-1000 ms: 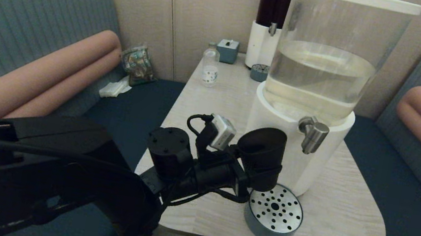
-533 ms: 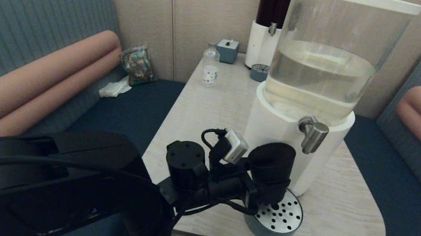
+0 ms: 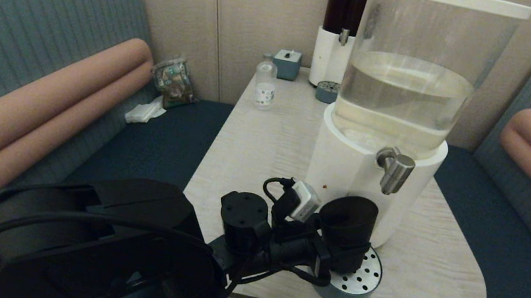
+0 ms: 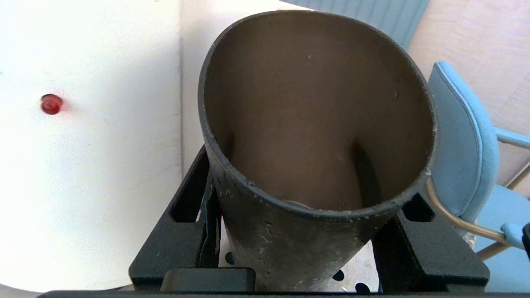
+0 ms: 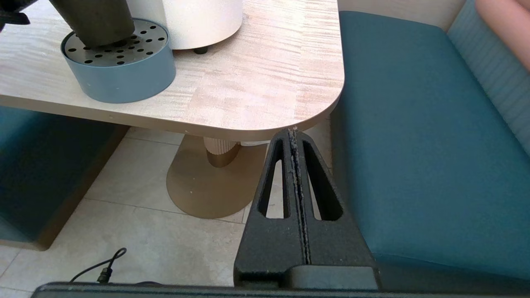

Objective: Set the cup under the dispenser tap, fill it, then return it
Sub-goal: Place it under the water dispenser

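The cup (image 3: 346,226), light, rigid and likely slippery, is clamped low on its wall by the left tool (image 3: 334,253); the right tool (image 5: 296,174) is pressed closed.

The dispenser's white base (image 3: 348,167) blocks the cup (image 3: 346,226) at twelve o'clock, the dispenser tap (image 3: 394,170) overhangs at one; the surface (image 3: 434,261) lies open at three.
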`<state>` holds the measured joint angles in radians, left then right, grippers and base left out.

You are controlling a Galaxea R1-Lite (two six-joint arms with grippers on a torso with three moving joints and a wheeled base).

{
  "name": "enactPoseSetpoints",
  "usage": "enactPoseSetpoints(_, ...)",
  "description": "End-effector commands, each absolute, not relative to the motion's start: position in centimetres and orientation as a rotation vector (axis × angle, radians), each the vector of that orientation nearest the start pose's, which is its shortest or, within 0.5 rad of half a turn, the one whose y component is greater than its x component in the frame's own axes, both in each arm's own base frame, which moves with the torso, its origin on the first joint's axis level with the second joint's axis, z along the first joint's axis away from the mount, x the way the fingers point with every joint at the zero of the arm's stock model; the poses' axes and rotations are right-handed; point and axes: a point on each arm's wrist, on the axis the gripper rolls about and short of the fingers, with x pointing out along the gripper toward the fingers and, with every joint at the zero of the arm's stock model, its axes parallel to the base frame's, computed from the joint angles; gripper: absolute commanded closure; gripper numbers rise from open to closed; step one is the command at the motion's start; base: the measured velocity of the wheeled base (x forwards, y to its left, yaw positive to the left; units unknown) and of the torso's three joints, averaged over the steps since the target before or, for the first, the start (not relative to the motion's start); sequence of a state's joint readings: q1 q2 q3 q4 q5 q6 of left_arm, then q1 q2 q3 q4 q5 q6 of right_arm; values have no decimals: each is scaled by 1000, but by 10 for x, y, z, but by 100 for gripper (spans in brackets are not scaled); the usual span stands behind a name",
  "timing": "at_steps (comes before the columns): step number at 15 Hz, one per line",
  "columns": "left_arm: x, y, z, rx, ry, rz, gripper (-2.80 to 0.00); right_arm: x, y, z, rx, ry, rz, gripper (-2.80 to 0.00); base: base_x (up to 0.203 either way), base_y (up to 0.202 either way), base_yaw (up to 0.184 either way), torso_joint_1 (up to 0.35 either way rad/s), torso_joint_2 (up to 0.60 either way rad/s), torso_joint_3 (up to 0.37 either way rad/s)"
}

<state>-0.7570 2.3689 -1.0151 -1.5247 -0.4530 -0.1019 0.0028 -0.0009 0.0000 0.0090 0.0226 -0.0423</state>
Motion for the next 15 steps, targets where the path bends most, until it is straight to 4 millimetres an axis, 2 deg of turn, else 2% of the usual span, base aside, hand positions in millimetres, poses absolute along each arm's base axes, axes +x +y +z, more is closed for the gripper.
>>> enactPoseSetpoints(1,302,-301,70,-118,-120,-1220,0,-23,0,74,-43,9,26,0,0,0,0,0,0,0)
enactPoseSetpoints(6,305,-310,69,-123,-142,-1233,0,-23,0,74,-43,9,26,0,0,0,0,0,0,0)
enactPoseSetpoints(7,304,-312,68,-124,-142,-1238,-280,-23,0,74,-43,7,26,0,0,0,0,0,0,0)
enactPoseSetpoints(15,299,-311,70,-118,-138,-1214,-280,-23,0,75,-43,7,26,0,0,0,0,0,0,0)
